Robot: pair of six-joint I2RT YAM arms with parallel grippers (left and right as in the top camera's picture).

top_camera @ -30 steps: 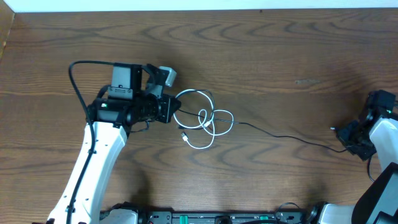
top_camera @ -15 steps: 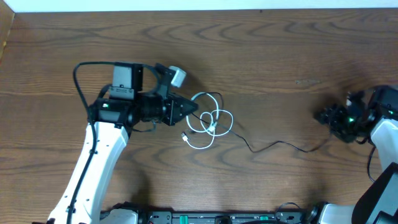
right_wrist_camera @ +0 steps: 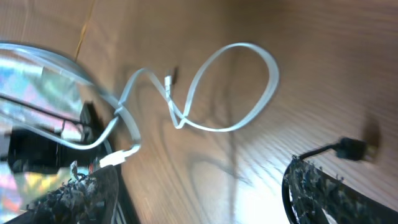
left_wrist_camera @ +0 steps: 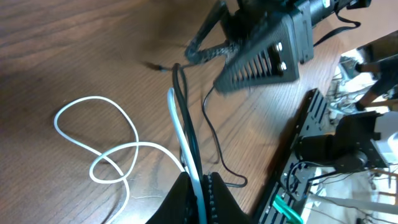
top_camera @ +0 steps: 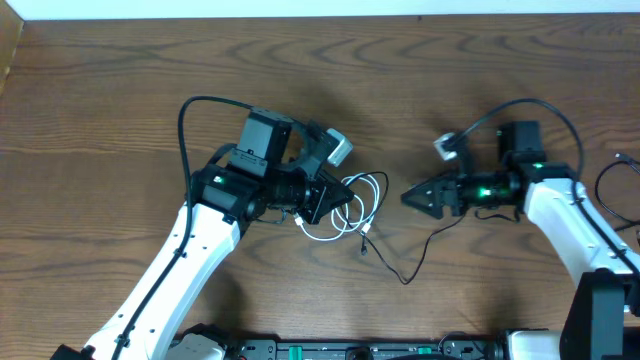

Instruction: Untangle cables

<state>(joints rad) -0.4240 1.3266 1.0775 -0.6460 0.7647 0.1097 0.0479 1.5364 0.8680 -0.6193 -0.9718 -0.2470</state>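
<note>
In the overhead view my left gripper (top_camera: 340,203) is at the table's middle, shut on both cables. The left wrist view shows the white cable (left_wrist_camera: 177,118) and the black cable (left_wrist_camera: 208,124) running side by side into its pinched fingertips (left_wrist_camera: 186,199). The white cable (top_camera: 383,196) lies in small loops just right of that gripper. The black cable (top_camera: 405,280) trails slack toward the front and curls back up. My right gripper (top_camera: 408,197) faces the loops from the right, open and holding nothing. Its wrist view has the white loop (right_wrist_camera: 273,71) ahead and a black plug (right_wrist_camera: 351,148) by the right finger.
Bare brown wood surrounds the tangle. The two grippers face each other a short gap apart. Thick arm wiring (top_camera: 190,120) arches behind the left arm, and more of it hangs at the right edge (top_camera: 605,185). A rail (top_camera: 330,350) runs along the front edge.
The right gripper opened, let go of the black cable's end and swung left toward the tangle. The left gripper carried the cables rightward. The black cable went from taut to slack.
</note>
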